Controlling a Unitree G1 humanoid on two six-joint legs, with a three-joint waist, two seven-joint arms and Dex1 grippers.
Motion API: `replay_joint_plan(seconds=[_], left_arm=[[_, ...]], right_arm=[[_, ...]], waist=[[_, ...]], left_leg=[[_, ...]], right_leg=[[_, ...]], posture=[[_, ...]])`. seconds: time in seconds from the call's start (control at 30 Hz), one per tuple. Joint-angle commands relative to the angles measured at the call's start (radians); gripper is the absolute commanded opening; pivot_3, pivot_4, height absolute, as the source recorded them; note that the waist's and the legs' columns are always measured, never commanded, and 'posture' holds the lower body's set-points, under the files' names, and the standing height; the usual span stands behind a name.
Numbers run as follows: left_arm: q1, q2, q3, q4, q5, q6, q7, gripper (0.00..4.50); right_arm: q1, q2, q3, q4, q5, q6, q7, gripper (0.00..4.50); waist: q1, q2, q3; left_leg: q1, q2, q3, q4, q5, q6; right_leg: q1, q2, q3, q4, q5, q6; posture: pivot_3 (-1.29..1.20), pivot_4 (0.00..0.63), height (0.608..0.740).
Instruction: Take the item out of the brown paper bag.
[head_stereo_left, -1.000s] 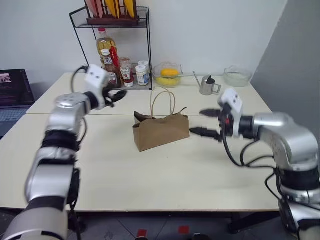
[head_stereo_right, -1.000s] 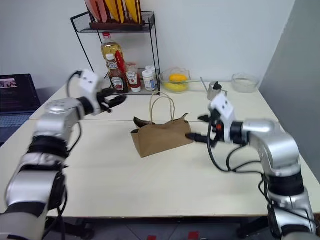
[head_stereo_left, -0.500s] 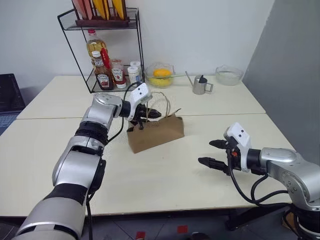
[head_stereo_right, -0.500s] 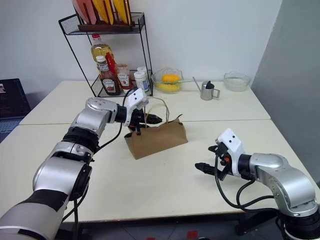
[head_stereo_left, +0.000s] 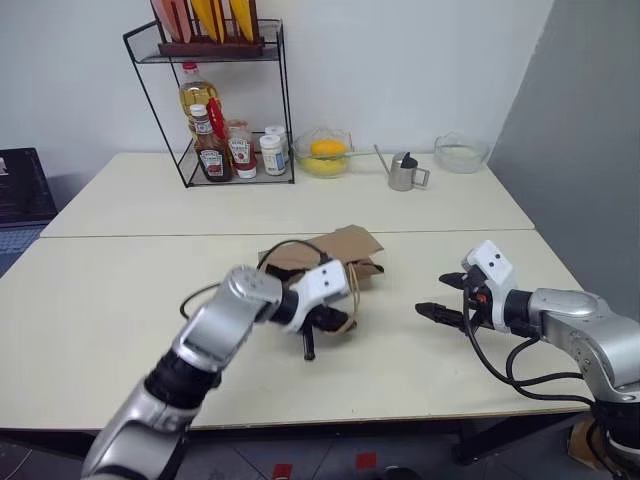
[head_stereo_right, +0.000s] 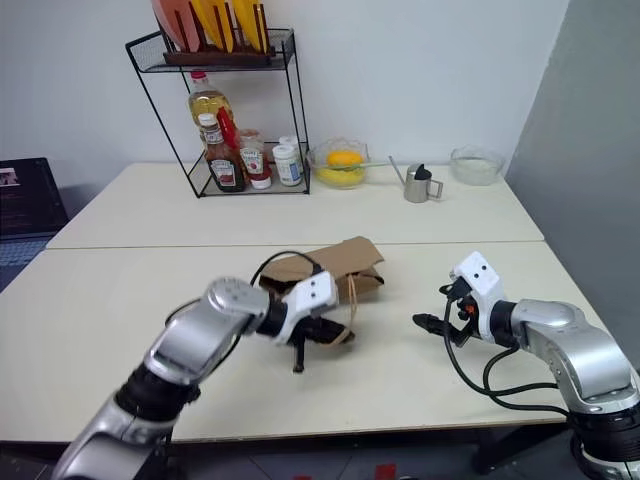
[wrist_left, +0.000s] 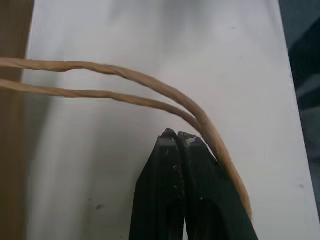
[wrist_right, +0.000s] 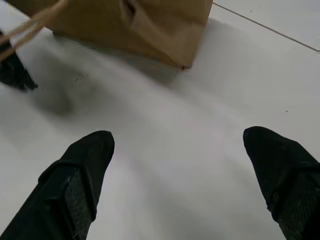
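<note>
The brown paper bag (head_stereo_left: 335, 250) lies tipped over on its side in the middle of the table, its two thin handles (wrist_left: 125, 82) stretched toward the near edge. My left gripper (head_stereo_left: 332, 320) is just in front of it, low over the table and shut. The handle loops run against the side of its fingertips (wrist_left: 192, 145), and I cannot tell if they are pinched. Off to the bag's right, my right gripper (head_stereo_left: 445, 297) stands open above the table, its fingers (wrist_right: 80, 170) wide apart with nothing between them. The item is hidden.
A black wire rack (head_stereo_left: 215, 110) with oil, ketchup and sauce bottles stands at the back left. Along the back edge are a glass bowl of yellow fruit (head_stereo_left: 325, 155), a small metal watering can (head_stereo_left: 403, 172) and a clear glass bowl (head_stereo_left: 460, 152). A laptop (head_stereo_left: 18, 190) sits at far left.
My left gripper shut at the bag's handles and drew back toward the near edge with them. The bag went from upright to lying on its side. The right gripper sank slightly.
</note>
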Motion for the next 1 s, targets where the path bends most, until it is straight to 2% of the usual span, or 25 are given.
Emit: replay_joint_plan(seconds=[0.03, 0.23, 0.5, 0.8, 1.0], left_arm=[[0.037, -0.007, -0.031, -0.073, 0.025, 0.013, 0.099, 0.08], [0.088, -0.031, -0.070, -0.101, 0.013, 0.047, 0.199, 0.08], [0.045, 0.006, -0.118, -0.076, -0.013, 0.007, 0.165, 0.08], [-0.188, 0.072, 0.090, 0.019, -0.061, -0.042, 0.178, 0.08], [-0.294, 0.130, 0.115, 0.147, -0.026, -0.147, 0.166, 0.08]], right_arm=[[-0.015, -0.014, -0.004, -0.002, -0.003, -0.032, -0.004, 4.50], [-0.025, -0.016, 0.005, 0.022, -0.006, -0.046, -0.006, 4.50], [-0.055, -0.021, 0.025, 0.059, -0.010, -0.058, 0.005, 4.50], [-0.068, -0.020, 0.017, 0.074, -0.023, -0.072, -0.010, 4.50], [-0.075, -0.014, 0.018, 0.076, -0.025, -0.077, -0.029, 4.50]], waist=[[0.002, 0.000, 0.000], [0.006, 0.000, 0.000], [0.007, 0.000, 0.000], [0.009, 0.000, 0.000], [0.008, 0.000, 0.000]], left_leg=[[0.000, 0.000, 0.000, 0.000, 0.000, 0.000], [0.001, 0.000, 0.000, 0.000, 0.000, 0.000], [0.001, 0.000, 0.001, 0.000, 0.000, 0.000], [0.000, 0.000, 0.001, 0.000, 0.000, 0.000], [0.000, 0.000, 0.001, 0.000, 0.000, 0.000]], right_leg=[[0.000, 0.000, 0.000, 0.000, 0.000, 0.000], [0.000, 0.000, 0.000, 0.000, 0.000, 0.000], [0.000, 0.000, 0.000, 0.000, 0.000, 0.000], [0.000, 0.000, 0.000, 0.000, 0.000, 0.000], [0.000, 0.000, 0.000, -0.001, 0.000, 0.000]], posture=[[0.00, 0.150, 0.740], [0.00, 0.150, 0.740], [0.00, 0.150, 0.740], [0.00, 0.150, 0.740], [0.00, 0.150, 0.740]])
